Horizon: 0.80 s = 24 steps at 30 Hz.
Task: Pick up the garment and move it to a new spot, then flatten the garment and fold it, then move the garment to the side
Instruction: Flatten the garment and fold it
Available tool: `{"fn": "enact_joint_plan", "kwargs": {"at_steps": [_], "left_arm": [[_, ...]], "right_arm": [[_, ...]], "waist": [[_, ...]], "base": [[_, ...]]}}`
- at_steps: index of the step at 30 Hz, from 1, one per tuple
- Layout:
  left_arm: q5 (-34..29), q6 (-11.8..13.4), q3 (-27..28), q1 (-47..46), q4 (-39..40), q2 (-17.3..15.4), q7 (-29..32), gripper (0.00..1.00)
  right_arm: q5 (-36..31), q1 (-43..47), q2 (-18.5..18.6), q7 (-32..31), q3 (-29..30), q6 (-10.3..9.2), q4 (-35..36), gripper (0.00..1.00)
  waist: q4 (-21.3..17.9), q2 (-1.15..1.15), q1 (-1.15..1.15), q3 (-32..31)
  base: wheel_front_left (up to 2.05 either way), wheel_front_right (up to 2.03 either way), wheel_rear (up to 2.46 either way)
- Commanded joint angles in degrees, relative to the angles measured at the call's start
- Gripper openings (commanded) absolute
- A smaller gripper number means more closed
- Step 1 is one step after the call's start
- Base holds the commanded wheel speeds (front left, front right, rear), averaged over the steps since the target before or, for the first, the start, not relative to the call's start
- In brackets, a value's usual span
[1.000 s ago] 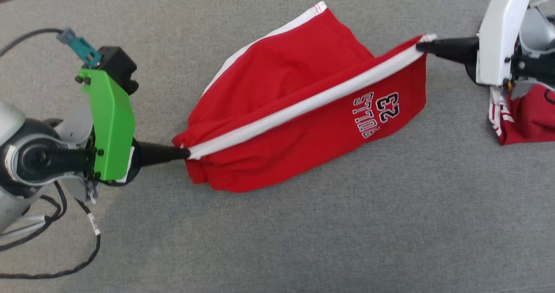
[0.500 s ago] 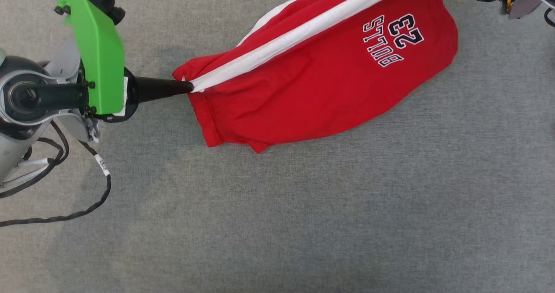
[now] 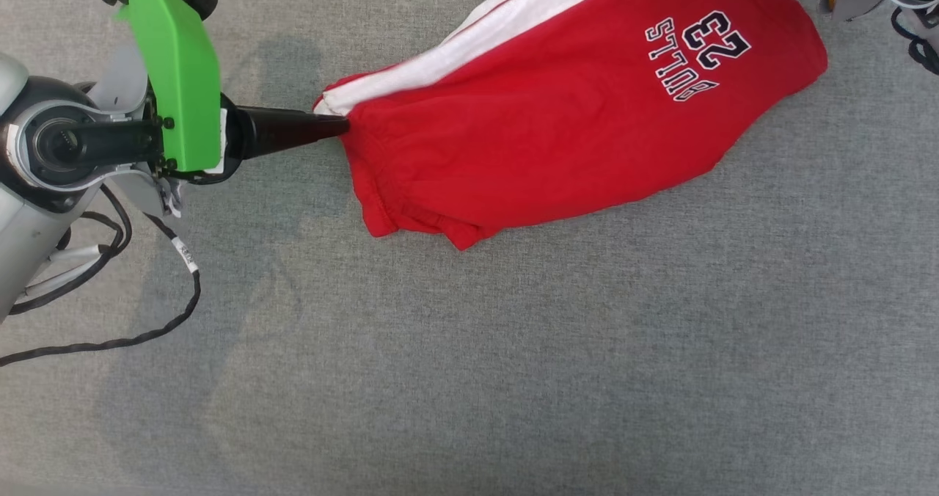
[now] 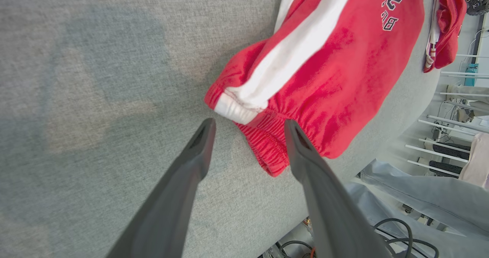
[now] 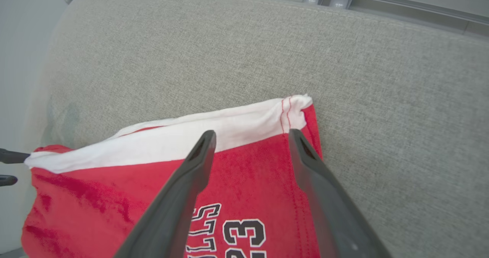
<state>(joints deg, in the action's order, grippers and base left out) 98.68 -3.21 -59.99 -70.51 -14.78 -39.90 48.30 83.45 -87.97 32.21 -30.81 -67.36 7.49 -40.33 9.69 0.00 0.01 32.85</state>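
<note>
Relocation complete: left end effector [image 4: 249, 125] at the shorts [image 3: 557, 136] waistband, right end effector [image 5: 251, 135] at the hem, both released (next: flatten).

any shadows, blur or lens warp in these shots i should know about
Head view: soft even light, the red shorts sharp, a faint shadow on the grey cushion above the left gripper. Left wrist view: wide-angle bending at the cushion's edge, its own fingers blurred, broad soft shadows. Right wrist view: fingers out of focus, the red shorts crisp.
</note>
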Motion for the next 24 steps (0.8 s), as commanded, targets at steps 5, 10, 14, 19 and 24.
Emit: {"fn": "enact_joint_plan", "kwargs": {"at_steps": [5, 10, 14, 19, 24], "left_arm": [[-1.59, -1.38, 0.35, -0.17, -0.75, -0.62, -1.49, 1.00], [-5.07, -2.45, 1.19, 1.34, 0.06, -2.39, -6.87, 1.00], [-10.82, -2.97, 2.33, 3.39, 1.77, -4.49, -16.21, 1.00], [-18.89, -0.85, 2.12, 8.60, 5.14, -6.13, -28.78, 1.00], [-26.23, 7.97, 2.27, 14.69, 7.11, -7.70, -40.70, 1.00]], "right_arm": [[-0.76, 2.46, 0.25, 5.37, 0.32, 0.01, 2.00, 1.00], [-1.71, 5.39, 0.78, 12.61, 0.30, 0.01, 4.96, 1.00], [-2.62, 8.28, 1.70, 20.38, 0.62, 0.01, 7.12, 1.00], [-5.16, 12.69, 2.87, 31.34, -0.02, 0.01, 7.42, 1.00], [-5.95, 17.34, 2.95, 40.92, -0.07, 0.01, 5.88, 1.00]], "waist": [[-0.87, 0.00, -0.01, -2.49], [-1.87, 0.00, -0.01, -5.58], [-2.58, 0.00, -0.01, -8.31], [-2.69, 0.00, -0.01, -11.84], [-2.35, 0.00, -0.01, -14.57]], "base": [[0.00, 0.00, 0.00], [0.00, 0.00, 0.00], [0.00, 0.00, 0.00], [0.00, 0.00, 0.00], [0.00, 0.00, 0.00]]}}
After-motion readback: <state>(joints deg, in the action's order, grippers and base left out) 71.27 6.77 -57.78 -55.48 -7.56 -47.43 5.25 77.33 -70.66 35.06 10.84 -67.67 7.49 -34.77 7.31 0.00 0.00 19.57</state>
